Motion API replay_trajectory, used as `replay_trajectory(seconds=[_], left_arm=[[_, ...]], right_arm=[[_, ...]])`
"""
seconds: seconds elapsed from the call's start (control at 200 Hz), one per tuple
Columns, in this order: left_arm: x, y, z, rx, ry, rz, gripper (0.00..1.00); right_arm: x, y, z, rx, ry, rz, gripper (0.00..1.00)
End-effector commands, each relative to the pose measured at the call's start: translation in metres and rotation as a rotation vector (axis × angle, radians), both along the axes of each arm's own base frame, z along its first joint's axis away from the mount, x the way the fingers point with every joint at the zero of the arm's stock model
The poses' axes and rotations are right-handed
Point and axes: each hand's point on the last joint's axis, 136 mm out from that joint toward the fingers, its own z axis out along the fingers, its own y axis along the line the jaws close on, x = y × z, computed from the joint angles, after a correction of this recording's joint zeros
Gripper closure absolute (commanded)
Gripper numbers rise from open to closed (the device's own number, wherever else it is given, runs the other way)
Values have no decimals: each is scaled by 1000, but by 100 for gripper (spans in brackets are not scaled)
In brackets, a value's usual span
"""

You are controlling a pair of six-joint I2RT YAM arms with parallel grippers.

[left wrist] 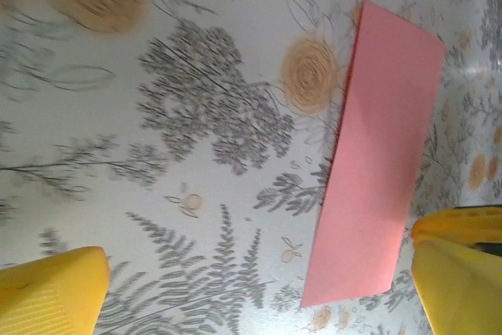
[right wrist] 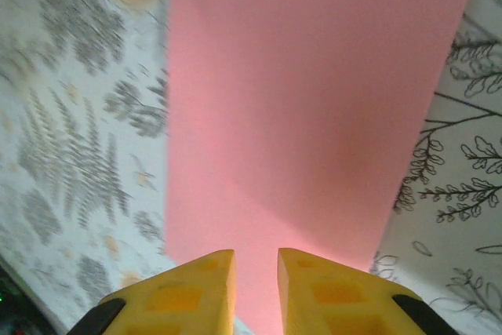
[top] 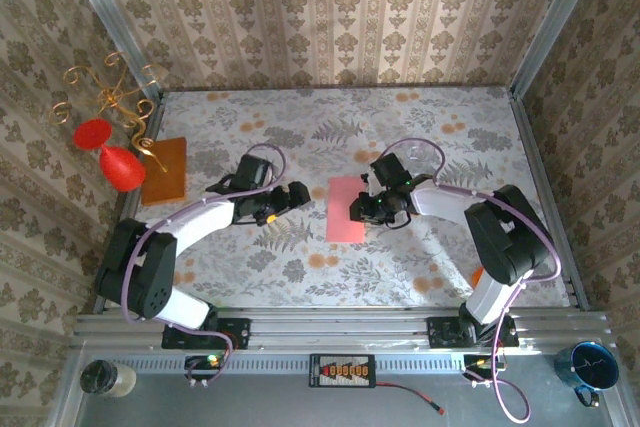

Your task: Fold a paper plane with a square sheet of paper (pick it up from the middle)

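The pink sheet of paper (top: 346,209) lies flat on the floral table at the centre, as an upright narrow rectangle. My right gripper (top: 358,209) hovers over its right part. In the right wrist view its yellow fingers (right wrist: 196,292) stand a narrow gap apart above the paper (right wrist: 306,115), with nothing between them. My left gripper (top: 296,194) is just left of the sheet and wide open. In its wrist view the paper (left wrist: 380,154) lies near the right finger (left wrist: 463,272), while the gripper's middle (left wrist: 259,292) is over bare table. A paper plane is out of view.
A darker orange sheet (top: 165,169) lies at the table's left edge beside a gold stand with red ornaments (top: 110,137). Patterned walls close the back and sides. A blue mug (top: 590,367) and a jar (top: 105,377) sit off the table in front.
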Motion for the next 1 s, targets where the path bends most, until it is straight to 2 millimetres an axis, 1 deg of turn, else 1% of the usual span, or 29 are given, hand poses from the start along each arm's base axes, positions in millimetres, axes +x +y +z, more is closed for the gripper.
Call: replay_trajectory(seconds=[0.0,0.1,0.205,0.35,0.475,0.685,0.82,0.9,0.995], left_arm=[[1,-21,7,-35,17,0,0],[-6,-29,2,-8,38,-16,0],[-11,-41,-2,-27,64,-32,1],[-15,-58,-5,-81,83,-64,8],[-17,-70,-6,-95,89,-107,15],[-19,-74,-9,-87,96,-124,20],[-21,-75,-15,-82,114,-129,28],[-23,-71,-20,-69,121,-117,34],[-25,-66,-24,-60,127,-101,42]], right_arm=[[23,-10,9,28,-26,-167,77],[26,-15,-3,34,5,-213,78],[26,-18,-10,22,26,-220,79],[27,-19,-17,19,45,-212,79],[26,-17,-23,17,64,-193,83],[20,-20,-35,-7,86,-185,84],[16,-21,-49,-32,121,-174,84],[16,-19,-54,-30,131,-163,84],[18,-15,-54,-22,132,-147,84]])
